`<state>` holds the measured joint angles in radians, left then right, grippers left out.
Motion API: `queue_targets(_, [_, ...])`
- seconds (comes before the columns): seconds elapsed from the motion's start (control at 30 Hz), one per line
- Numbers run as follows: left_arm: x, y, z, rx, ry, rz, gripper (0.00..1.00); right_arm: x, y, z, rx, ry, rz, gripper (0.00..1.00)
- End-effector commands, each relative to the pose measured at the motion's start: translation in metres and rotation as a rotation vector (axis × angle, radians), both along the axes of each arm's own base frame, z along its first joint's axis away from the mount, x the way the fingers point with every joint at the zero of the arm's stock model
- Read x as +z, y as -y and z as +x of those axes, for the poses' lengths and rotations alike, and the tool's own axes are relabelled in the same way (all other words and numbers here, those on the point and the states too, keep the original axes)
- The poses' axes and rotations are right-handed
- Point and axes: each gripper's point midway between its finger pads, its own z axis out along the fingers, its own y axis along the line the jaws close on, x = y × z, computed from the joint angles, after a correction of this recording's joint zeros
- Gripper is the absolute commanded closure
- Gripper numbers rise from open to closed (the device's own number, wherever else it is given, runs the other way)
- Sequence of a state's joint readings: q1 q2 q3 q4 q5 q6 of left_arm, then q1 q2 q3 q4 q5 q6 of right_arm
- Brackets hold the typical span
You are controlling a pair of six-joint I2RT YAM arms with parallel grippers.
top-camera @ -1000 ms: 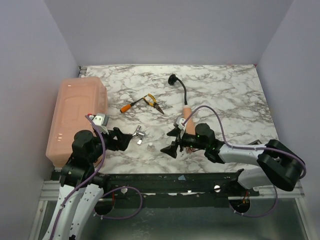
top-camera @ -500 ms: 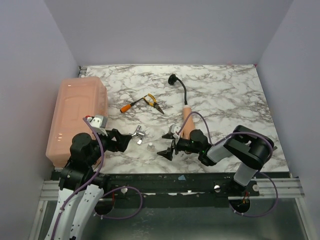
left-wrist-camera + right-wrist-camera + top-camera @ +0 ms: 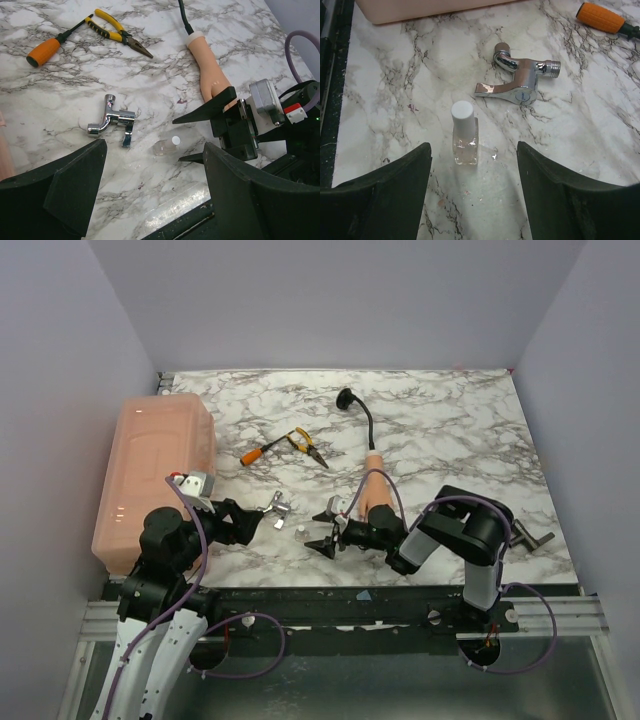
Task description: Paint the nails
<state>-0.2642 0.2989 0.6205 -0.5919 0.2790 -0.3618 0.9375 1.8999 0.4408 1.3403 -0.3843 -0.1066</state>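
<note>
Top external view: the right gripper (image 3: pixel 326 526) lies low over the near middle of the table (image 3: pixel 450 430), its fingers spread apart and holding nothing. In the right wrist view a small clear bottle (image 3: pixel 465 140) with a white cap sits between the two fingers, with bare table showing on both sides of it. The left gripper (image 3: pixel 155 149) is also spread wide and empty, reaching toward the same bottle from the left, with a chrome tap (image 3: pixel 112 122) on the table just ahead of it.

The mannequin hand (image 3: pixel 376 495) lies flat, its long axis running far to near: the wrist stub at the far end, the fingers toward the near edge. It is just to the far right of the right gripper. The nails cannot be seen, because that end of the hand is hidden behind the gripper.
</note>
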Motion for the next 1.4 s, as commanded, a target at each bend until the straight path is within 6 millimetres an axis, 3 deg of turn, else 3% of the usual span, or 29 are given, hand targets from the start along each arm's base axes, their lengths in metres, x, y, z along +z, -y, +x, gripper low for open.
queue_targets(0.0, [0.000,-0.002,0.001,0.008,0.023,0.014,0.20,0.002,-0.005,0.012,-0.046,0.055,0.016,0.30])
queue_targets(0.3, [0.001,-0.003,0.001,0.011,0.027,0.014,0.20,-0.015,-0.011,0.003,-0.022,0.022,-0.002,0.40])
queue_targets(0.97, [0.001,-0.004,0.001,0.020,0.030,0.014,0.19,-0.017,-0.024,0.006,-0.009,0.000,0.015,0.54])
queue_targets(1.37, [0.002,-0.005,0.000,0.020,0.037,0.012,0.19,-0.035,-0.017,-0.004,-0.005,-0.004,-0.064,0.56])
